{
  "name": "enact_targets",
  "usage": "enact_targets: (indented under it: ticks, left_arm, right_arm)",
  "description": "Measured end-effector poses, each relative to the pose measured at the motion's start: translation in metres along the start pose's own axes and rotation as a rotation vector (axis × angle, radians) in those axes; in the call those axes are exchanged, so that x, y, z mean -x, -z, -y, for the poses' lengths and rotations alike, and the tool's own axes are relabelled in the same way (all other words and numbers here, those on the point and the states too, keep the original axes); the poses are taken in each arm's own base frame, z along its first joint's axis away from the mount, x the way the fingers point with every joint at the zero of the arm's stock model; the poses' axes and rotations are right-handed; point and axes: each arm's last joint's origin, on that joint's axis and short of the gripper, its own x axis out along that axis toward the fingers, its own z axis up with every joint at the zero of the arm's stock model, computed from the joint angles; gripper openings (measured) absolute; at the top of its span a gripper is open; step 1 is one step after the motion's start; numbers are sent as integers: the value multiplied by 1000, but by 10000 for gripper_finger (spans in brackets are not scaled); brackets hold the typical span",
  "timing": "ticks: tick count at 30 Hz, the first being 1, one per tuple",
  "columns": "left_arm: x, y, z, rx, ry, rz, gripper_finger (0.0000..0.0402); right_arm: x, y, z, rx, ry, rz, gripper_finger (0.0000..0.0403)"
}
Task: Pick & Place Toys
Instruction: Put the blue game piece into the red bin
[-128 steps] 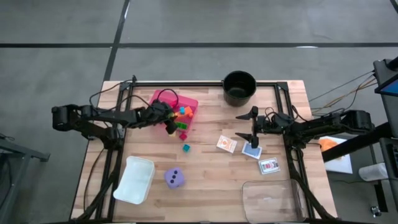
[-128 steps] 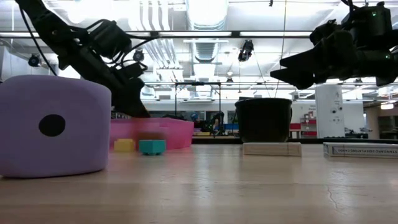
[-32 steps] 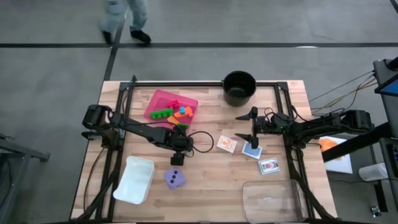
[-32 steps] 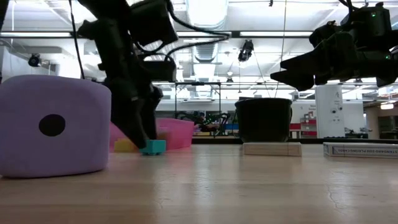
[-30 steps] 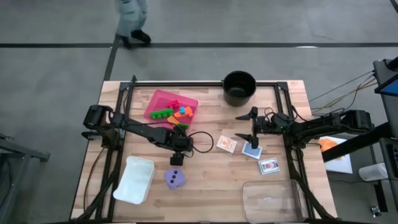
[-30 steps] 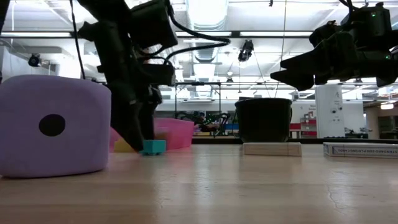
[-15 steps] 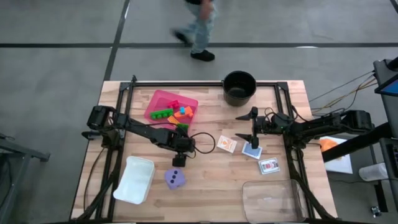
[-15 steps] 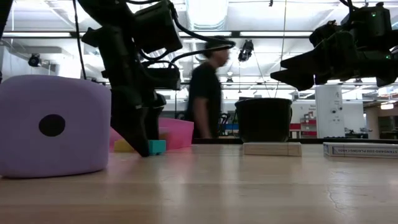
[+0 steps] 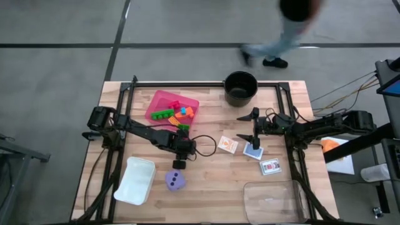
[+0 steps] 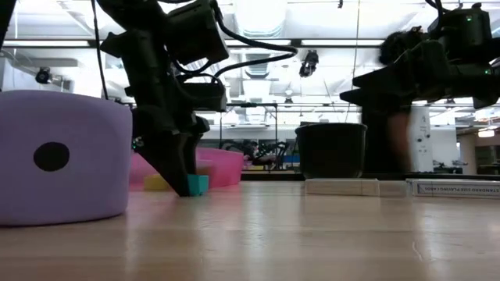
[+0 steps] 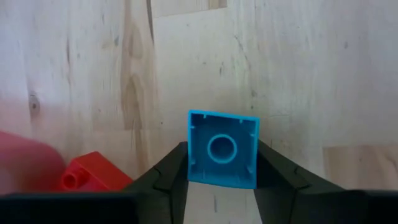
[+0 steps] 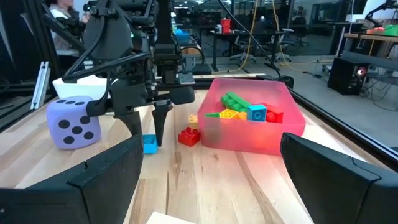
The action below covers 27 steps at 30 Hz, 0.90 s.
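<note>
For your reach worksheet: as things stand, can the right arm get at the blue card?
Probably yes. The right pincer hangs just beside the blue card, which lies flat on the table with nothing on top. The left pincer is busy far off at the teal brick.

Light was even and bright over the wooden table (image 9: 212, 175) in the high view, shadows soft and short. A person (image 9: 284, 28) crossing beyond the table was smeared by motion blur, as was the same figure in the low view. There, ceiling lights (image 10: 254, 12) blew out to white glare, silhouetting the arms; the near purple die (image 10: 58, 156) was out of focus. The left wrist view was washed out and pale, its teal brick (image 11: 222, 149) sharp, a pink blur at one edge. The right wrist view was dimmer, its own fingers (image 12: 99, 180) blurred.
</note>
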Motion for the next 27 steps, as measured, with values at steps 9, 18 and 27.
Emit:
enact_targets:
  ticks: [9,18,27]
  left_arm:
    - [16,-9,-3,7,-19,117,134]
    - [31,-31,-4,29,15,572,134]
    - [24,-8,-11,100,37,954,134]
  right_arm:
    - [0,1,0,-1,0,-6,378]
    - [0,1,-1,-1,-8,-11,378]
    - [0,1,-2,-4,-14,-12,378]
